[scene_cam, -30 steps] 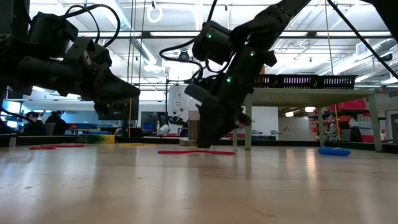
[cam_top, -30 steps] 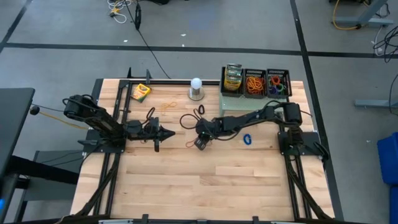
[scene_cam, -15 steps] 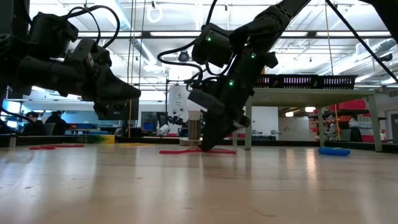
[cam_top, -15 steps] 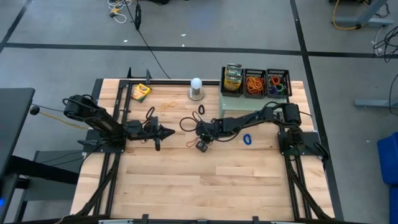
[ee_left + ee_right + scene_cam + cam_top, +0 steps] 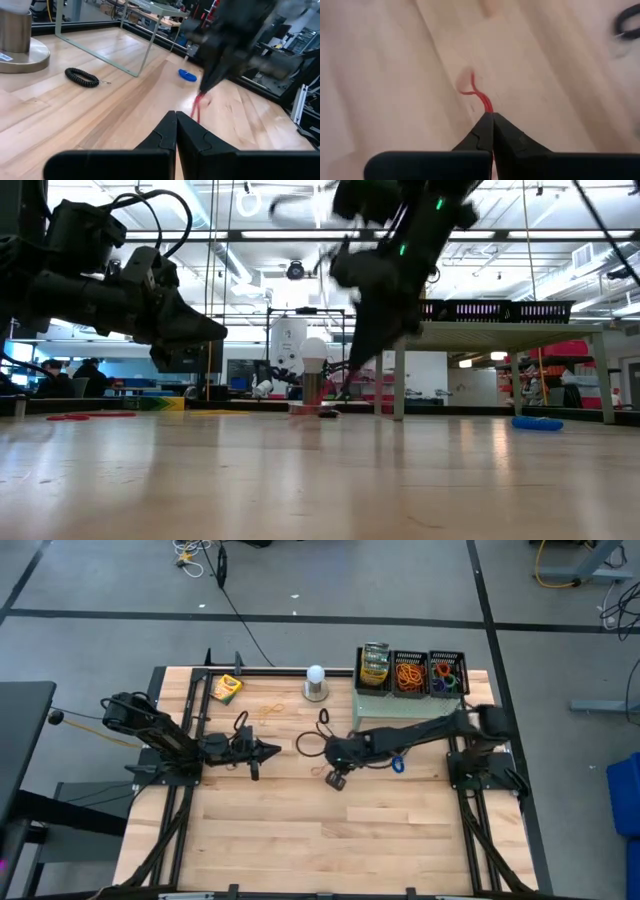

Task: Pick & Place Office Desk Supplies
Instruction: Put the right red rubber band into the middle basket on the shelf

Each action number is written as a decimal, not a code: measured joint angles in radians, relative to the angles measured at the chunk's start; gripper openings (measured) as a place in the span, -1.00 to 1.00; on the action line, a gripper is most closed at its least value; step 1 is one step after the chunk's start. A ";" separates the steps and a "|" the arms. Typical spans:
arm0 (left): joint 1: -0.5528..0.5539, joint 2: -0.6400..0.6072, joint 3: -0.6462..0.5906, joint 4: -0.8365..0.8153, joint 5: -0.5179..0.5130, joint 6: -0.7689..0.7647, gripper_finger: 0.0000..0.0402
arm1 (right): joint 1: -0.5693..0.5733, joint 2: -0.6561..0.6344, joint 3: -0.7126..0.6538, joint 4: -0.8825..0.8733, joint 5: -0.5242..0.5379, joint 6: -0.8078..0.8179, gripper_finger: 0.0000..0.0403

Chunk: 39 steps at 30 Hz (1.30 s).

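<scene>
A thin red rubber band hangs from my right gripper, which is shut on it above the middle of the table. The left wrist view shows that band dangling under the blurred right gripper. My left gripper hovers shut and empty to the left, pointing level toward the right arm. Three black mesh baskets stand in a row on the pale green riser at the far right. A crayon box, a tan band, a black band and a blue band lie on the table. My right gripper pinches one end of the red rubber band between its two fingertips. The fingers slant down from the table's right side. The band hangs slack and curled below them; whether its lower end touches the wood I cannot tell.
A white ball on a metal base stands at the far middle. The riser's thin legs reach the table near the black band. Bare wood stretches across the table's near half.
My right gripper has shut on the red rubber band that lay on the table, then risen and drawn back toward the table's right edge. One end of the band has come up off the wood with it and now dangles.
</scene>
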State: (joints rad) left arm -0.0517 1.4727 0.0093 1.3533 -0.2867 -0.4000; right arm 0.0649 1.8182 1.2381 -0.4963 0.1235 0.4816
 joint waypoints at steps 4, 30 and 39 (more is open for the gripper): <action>0.000 0.000 0.000 0.000 -0.003 0.001 -0.97 | 0.035 -0.143 0.000 -0.077 0.061 0.030 -0.99; 0.000 0.000 0.001 0.003 -0.063 -0.030 -0.94 | -0.533 -0.591 0.266 -0.738 0.553 -0.006 -1.00; 0.000 0.000 0.001 0.005 -0.084 -0.031 -0.94 | -0.748 -0.531 0.022 -0.530 0.356 -0.003 -1.00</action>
State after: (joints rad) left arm -0.0517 1.4727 0.0101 1.3579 -0.3702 -0.4305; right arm -0.6834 1.2872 1.2598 -1.0265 0.4798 0.4782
